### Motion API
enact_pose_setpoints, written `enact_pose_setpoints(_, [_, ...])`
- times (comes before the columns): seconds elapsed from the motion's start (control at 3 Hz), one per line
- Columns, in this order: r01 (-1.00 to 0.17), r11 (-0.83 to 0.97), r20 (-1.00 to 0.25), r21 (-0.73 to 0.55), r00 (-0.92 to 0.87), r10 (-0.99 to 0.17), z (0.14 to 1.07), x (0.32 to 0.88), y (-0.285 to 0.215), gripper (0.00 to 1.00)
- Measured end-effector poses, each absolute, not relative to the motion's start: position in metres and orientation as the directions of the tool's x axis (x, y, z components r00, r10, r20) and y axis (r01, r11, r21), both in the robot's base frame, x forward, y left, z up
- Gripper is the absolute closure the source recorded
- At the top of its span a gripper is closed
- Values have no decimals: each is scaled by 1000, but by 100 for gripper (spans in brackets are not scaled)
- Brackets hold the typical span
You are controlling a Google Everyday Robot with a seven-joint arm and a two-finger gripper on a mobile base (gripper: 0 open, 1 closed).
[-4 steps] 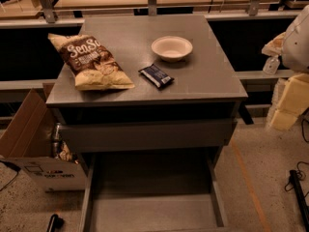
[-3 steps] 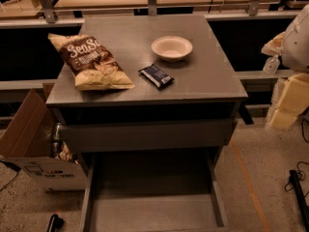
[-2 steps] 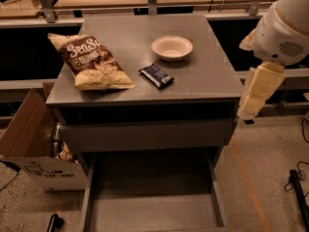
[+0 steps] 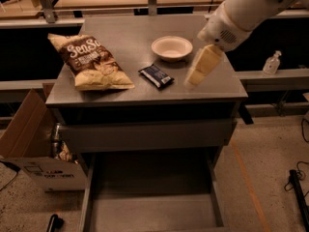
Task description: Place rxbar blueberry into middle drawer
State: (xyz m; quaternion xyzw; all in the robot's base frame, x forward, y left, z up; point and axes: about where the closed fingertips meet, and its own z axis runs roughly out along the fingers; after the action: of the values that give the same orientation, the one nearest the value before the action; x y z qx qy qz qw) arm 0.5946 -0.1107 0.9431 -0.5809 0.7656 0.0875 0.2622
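Bar, small and flat, in dark navy wrapper (image 4: 156,76), lies on grey metal bench (image 4: 135,28) near middle of front edge, nothing touching it. Cream robot hand (image 4: 194,78) hangs over bench toward front right corner, just right of bar and apart from it, probably lining up for pick. Released or clenched: cannot tell. Wide grey metal drawer tray (image 4: 154,211) stands open below bench, ready to take bar; its front cut off by lower frame edge. White arm (image 4: 241,8) cut off at top right.

The single camera looks steeply down from in front of the cabinet (image 4: 126,32), fairly near, spanning its top to the open middle drawer (image 4: 150,212); the gripper (image 4: 195,77) sits upper right of centre.
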Motion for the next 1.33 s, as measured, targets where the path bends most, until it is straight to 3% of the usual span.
enact_pose_setpoints(0.67, [-882,437,-653,-177,-227,-722,904,637,-62,0])
enact_pose_setpoints(1.0, [-869,465,-675,-169,-241,-697,882,649,-37,5])
enact_pose_setpoints(1.33, [-858,485,-681,-168,-255,-687,865,660,-21,19])
